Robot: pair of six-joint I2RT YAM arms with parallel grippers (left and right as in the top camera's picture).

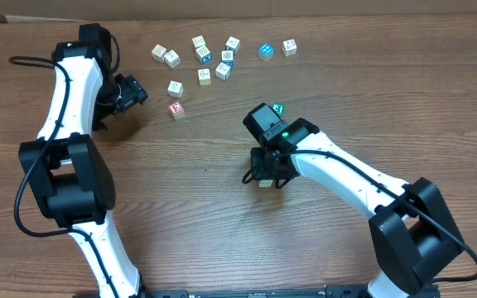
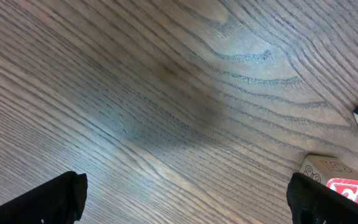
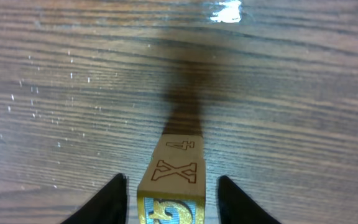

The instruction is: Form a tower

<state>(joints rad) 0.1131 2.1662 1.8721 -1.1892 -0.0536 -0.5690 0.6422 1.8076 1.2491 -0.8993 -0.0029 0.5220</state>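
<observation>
Between right tool fingers: tower, untouched, tool parted; left tool wide.

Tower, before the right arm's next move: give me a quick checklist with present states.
1. Tower between the right hand's fingers: ok, one finger on each side.
2. Fingers touching the tower: cannot tell; small gaps seem to show.
3. Tower upright: ok, cubes look aligned in the wrist view.
4. Tower visible from overhead: not ok, the arm hides most of it.
5. Left hand clear of the tower: ok, open over bare table near a red cube.
6. Loose cubes away from the tower: ok.
</observation>
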